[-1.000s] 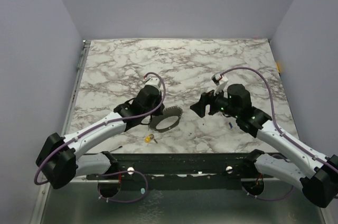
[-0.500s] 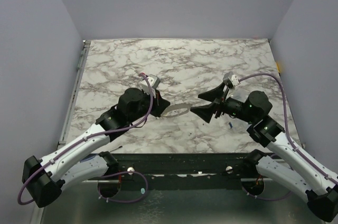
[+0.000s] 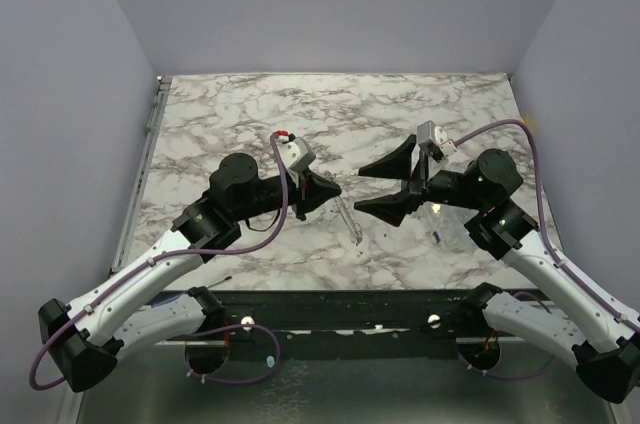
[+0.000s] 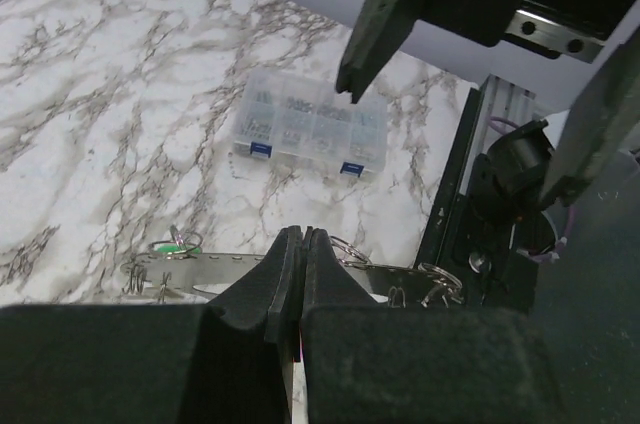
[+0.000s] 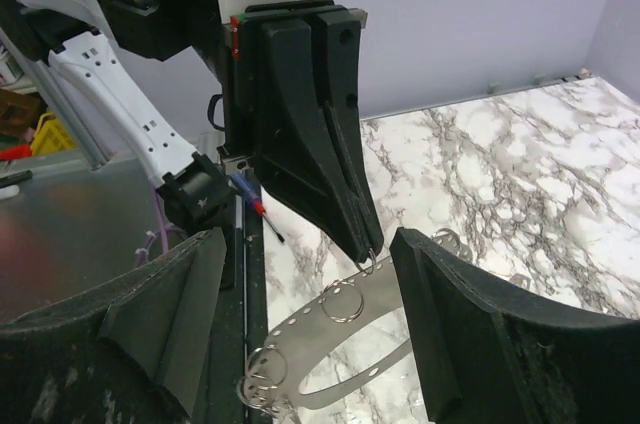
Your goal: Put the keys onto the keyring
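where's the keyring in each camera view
Top external: the keyring is edge-on, a thin line slanting down from the left gripper, mid-picture.
Left wrist: a metal band across the lower frame, pinched at its middle.
Right wrist: lower centre, a curved band hanging from black fingertips.
Shared landmark: the left gripper shut on it.

Robot lab enclosure; marble-print table (image 3: 230, 114), plain lilac walls (image 3: 330, 4), metal rail (image 3: 150, 129)
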`<state>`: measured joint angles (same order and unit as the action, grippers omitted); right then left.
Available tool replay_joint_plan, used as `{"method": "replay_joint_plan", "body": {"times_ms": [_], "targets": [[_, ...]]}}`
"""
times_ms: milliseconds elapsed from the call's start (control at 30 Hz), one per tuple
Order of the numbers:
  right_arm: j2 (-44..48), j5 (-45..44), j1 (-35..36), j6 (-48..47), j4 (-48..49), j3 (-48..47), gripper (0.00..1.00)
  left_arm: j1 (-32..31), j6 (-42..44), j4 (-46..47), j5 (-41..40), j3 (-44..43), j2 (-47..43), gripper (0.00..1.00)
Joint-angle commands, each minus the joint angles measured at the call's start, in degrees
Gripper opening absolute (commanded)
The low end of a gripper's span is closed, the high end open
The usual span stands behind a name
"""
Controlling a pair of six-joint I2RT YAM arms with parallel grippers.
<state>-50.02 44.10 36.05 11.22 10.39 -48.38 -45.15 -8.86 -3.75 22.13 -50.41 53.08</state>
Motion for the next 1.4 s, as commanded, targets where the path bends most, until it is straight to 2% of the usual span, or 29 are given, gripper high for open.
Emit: {"method": "replay_joint_plan", "body": {"times_ms": [0, 133, 267, 567, 700, 1000, 1367], "targets": [[-1.67, 3.30, 0.33, -1.84, 3.17, -1.59, 0.76, -0.27, 0.65, 10.32, 7.04, 1.86, -2.69, 0.00], [-3.03, 3.78, 0.33, -0.84, 5.07, -1.37, 0.74, -0.29, -2.66, 20.74, 7.24, 7.67, -6.96, 0.00], [-4.28, 3.81, 0.28, 1.24, 6.56, -0.40, 0.74, -0.29, -5.23, 27.22, 4.57, 11.67, -9.68, 0.00], [-6.30, 1.80, 0.50, 7.67, 12.43, 2.90, 0.73, -0.29, -10.78, 42.90, 2.20, 19.65, -9.54, 0.00], [-6.92, 4.27, 0.85, 7.02, 13.19, 3.05, 0.61, -0.29, -12.96, 46.68, 2.73, 20.81, -8.90, 0.00], [-7.24, 10.36, 1.03, 3.91, 11.38, 2.09, 0.42, -0.29, -16.36, 52.30, 3.12, 22.02, -8.85, 0.00], [-7.46, 13.08, 1.72, 5.78, 14.23, 1.52, 0.41, -0.25, -18.02, 54.61, 5.35, 21.54, -6.84, 0.00]]}}
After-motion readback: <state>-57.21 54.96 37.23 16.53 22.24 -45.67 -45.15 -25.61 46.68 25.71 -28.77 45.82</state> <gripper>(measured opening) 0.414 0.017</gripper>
